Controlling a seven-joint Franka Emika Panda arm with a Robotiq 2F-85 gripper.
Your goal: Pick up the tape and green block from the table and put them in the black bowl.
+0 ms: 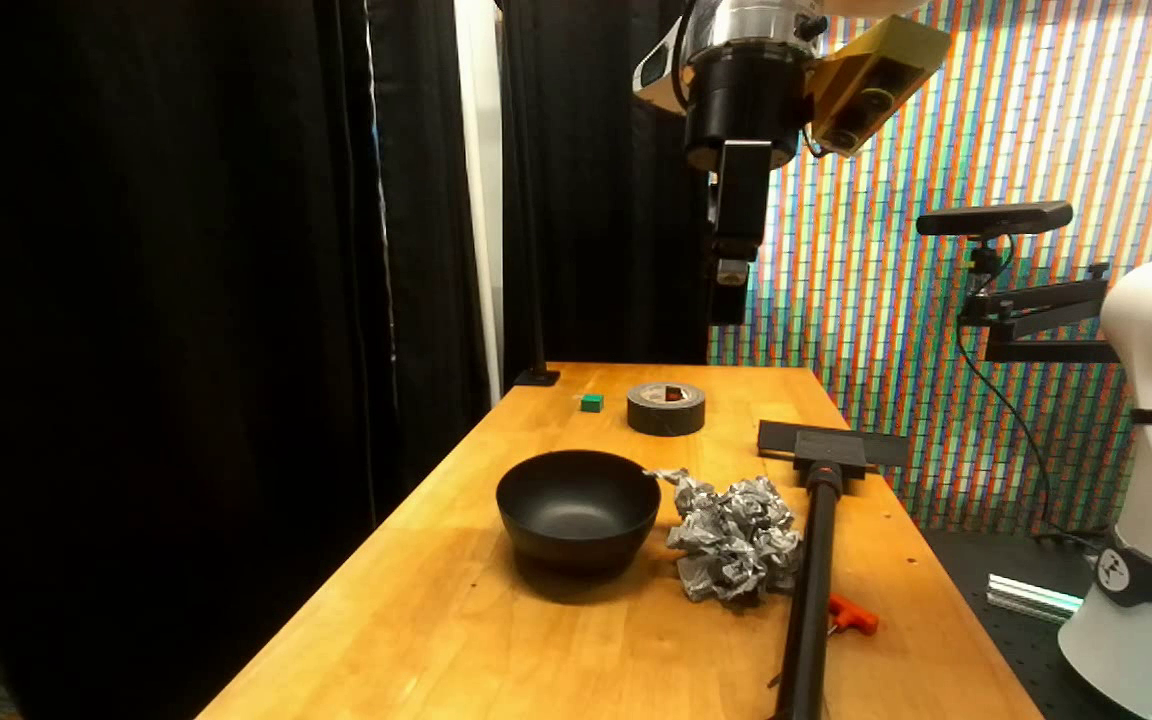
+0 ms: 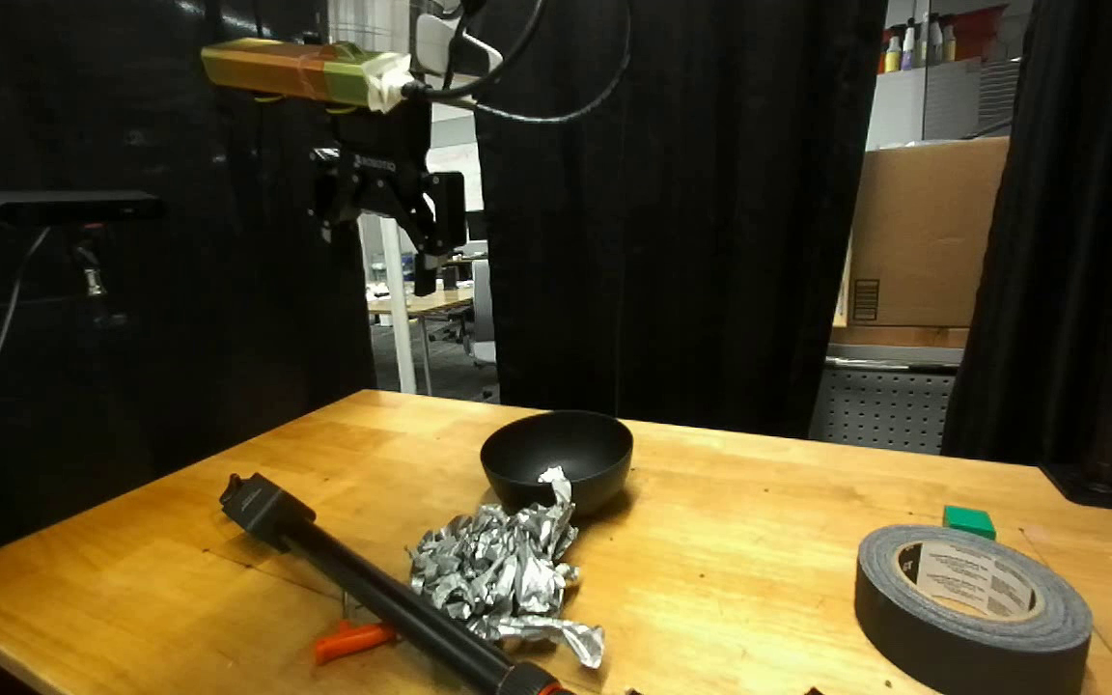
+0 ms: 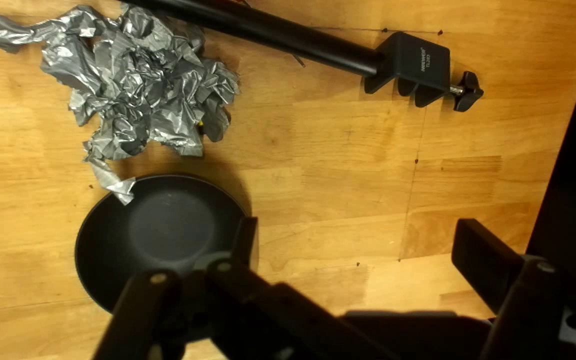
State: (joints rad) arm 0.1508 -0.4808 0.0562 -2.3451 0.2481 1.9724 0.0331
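The roll of dark grey tape (image 1: pixel 666 418) lies flat near the table's far end in an exterior view, and it also shows large at the right (image 2: pixel 976 637). The small green block (image 1: pixel 591 403) sits beside the tape, apart from it; it is also partly visible behind the tape (image 2: pixel 969 521). The black bowl (image 1: pixel 576 550) stands upright and looks empty; it shows in both exterior views (image 2: pixel 546 449) and the wrist view (image 3: pixel 168 230). My gripper (image 3: pixel 358 225) is open and empty, high above the table (image 1: pixel 731 300). The tape and block are out of the wrist view.
Crumpled silver foil-like material (image 1: pixel 736 540) lies against the bowl, one strip over its rim (image 3: pixel 123 190). A black pole with a clamp (image 2: pixel 402 594) lies beside it. An orange-handled tool (image 2: pixel 353 640) lies near the pole. A black stand base (image 2: pixel 1106 487) is at the table edge.
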